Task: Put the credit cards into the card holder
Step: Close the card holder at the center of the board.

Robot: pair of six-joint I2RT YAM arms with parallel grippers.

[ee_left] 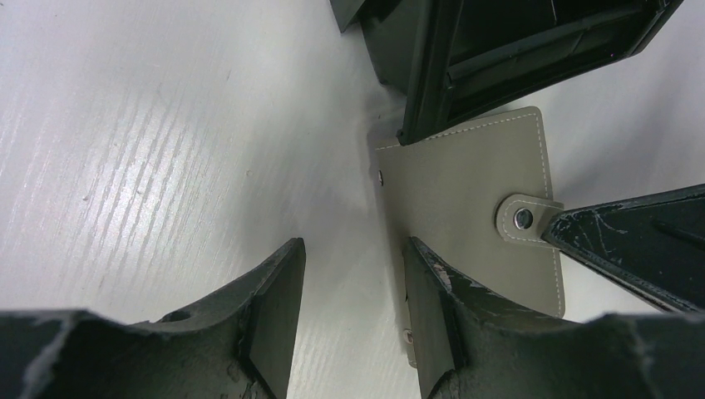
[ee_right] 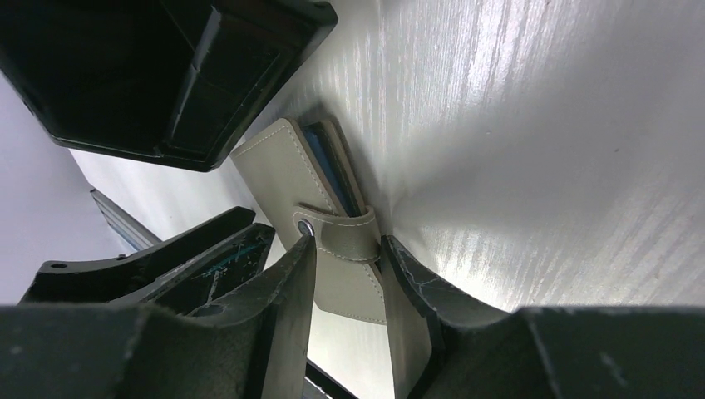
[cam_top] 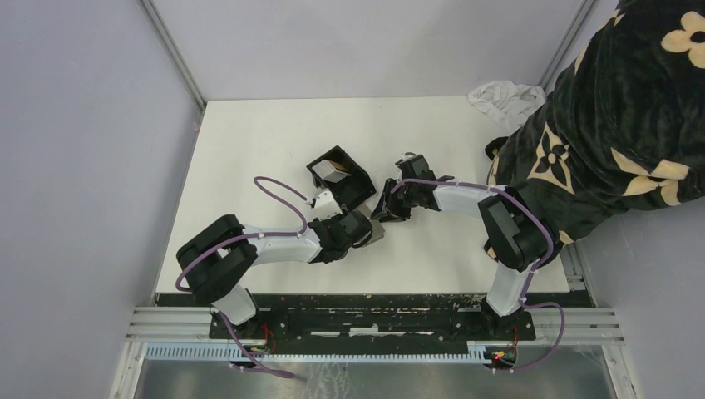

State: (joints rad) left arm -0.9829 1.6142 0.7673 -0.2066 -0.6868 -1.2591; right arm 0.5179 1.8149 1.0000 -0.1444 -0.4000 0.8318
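1. Top external view shows me the card holder (cam_top: 360, 185) mid-table, with a tan card (cam_top: 334, 172) inside
2. I see a grey card case (ee_right: 274, 166) just beside it
3. Right gripper (ee_right: 347, 241) pinches the case
4. Left gripper (ee_left: 353, 249) is half open, close by

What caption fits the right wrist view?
Right gripper clamps the grey snap-tab wallet beside the black card holder.

black card holder (cam_top: 356, 184); grey-beige card case (ee_left: 465, 191) with white stitching; white table (cam_top: 249, 141).
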